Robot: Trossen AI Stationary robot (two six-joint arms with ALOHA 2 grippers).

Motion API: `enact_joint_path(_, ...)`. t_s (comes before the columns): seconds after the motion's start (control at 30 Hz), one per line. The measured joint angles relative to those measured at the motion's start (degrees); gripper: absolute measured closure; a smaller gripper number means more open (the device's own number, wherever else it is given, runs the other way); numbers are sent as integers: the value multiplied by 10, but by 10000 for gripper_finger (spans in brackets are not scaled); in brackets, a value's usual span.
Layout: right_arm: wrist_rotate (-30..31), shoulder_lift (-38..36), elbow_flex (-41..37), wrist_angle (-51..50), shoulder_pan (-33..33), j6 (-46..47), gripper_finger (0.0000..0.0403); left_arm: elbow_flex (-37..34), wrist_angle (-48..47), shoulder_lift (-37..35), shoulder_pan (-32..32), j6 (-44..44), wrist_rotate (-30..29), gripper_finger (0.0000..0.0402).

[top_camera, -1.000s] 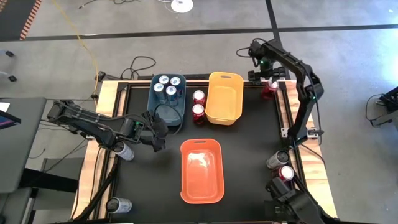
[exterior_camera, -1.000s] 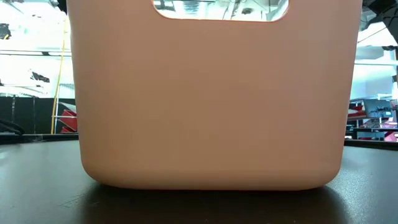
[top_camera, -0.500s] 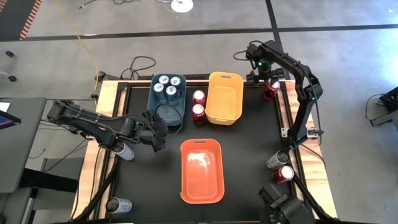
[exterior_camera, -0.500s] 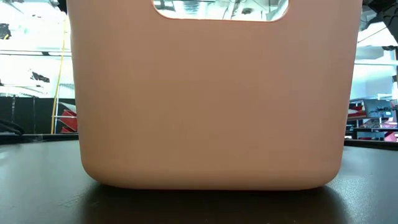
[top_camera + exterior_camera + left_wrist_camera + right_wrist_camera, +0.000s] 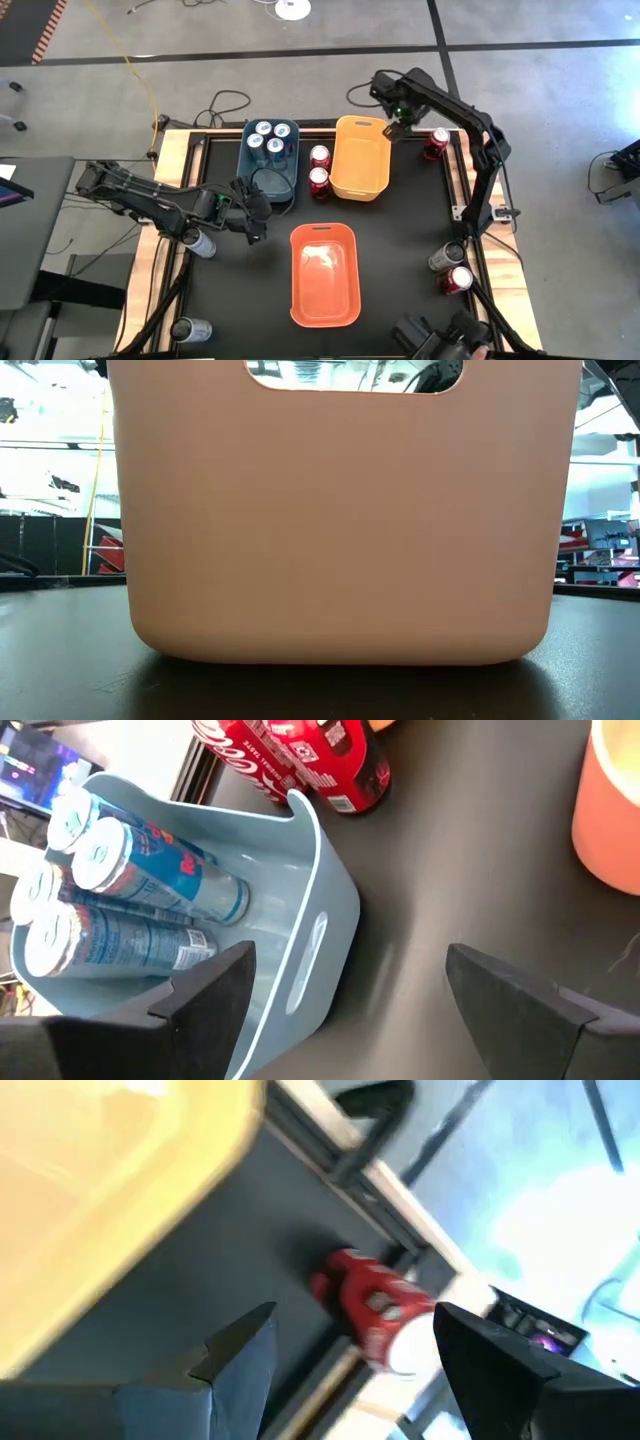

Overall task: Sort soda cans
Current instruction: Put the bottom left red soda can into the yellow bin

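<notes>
My left gripper (image 5: 255,218) is open and hovers just in front of the blue bin (image 5: 270,160), which holds several blue cans (image 5: 120,890). Two red cans (image 5: 319,167) stand between the blue bin and the yellow bin (image 5: 360,158). My right gripper (image 5: 393,125) is open above the yellow bin's far right corner. In the right wrist view its fingers (image 5: 240,1355) stand apart, and beyond them a red can (image 5: 375,1315) stands at the table's far right corner (image 5: 437,142). Both grippers touch nothing.
The orange bin (image 5: 324,275) sits at the table's near middle and fills the low view (image 5: 340,510). Silver cans lie at the left edge (image 5: 200,243) and near left corner (image 5: 190,330). A silver can (image 5: 445,256) and a red can (image 5: 460,280) sit at the right edge.
My right gripper has swung toward the table's left, from above the red can at the far right corner to the yellow bin's far right corner. The red can has stayed where it was. My left arm has kept still.
</notes>
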Motion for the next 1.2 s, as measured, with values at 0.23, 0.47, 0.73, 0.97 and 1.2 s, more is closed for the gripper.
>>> enact_joint_path(0.23,-33,12,-21,-10,-23,-54,121,0,-1,0,0,-1,30,77)
enact_joint_path(0.47,-37,17,-39,-10,-70,42,121,0,-1,0,0,2,40,77)
enact_joint_path(0.73,-93,15,-54,-9,-147,194,121,0,1,0,12,13,39,77)
enact_joint_path(0.97,-109,15,-53,-9,-185,235,121,0,-2,0,11,30,38,77)
enact_joint_path(1.2,-113,16,-50,-7,-182,252,121,0,-3,0,11,30,38,77)
